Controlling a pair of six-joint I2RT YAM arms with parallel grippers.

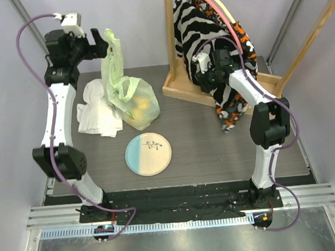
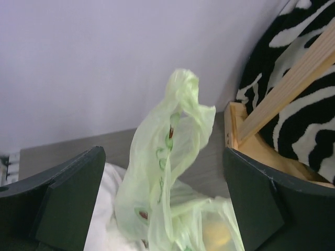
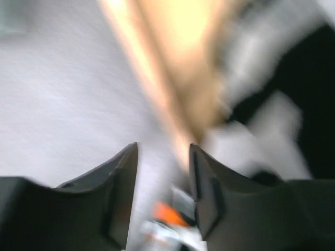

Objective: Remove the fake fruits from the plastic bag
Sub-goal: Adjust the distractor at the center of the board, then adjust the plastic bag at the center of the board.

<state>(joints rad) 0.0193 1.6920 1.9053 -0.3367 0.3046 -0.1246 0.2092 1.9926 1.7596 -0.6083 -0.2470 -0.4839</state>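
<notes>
Far left, the left gripper (image 2: 163,157) is gaping empty beside the plastic bag (image 1: 132,102); the right gripper (image 3: 163,149) is seemingly hanging half-open, empty.

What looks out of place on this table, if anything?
The plastic bag slumps beside a crumpled white cloth. One handle pokes straight up just in front of the open left gripper, ungripped. Yellow fruit shows inside the bag. The right gripper sits off by the hanging zebra-print garment, far from the bag.
</notes>
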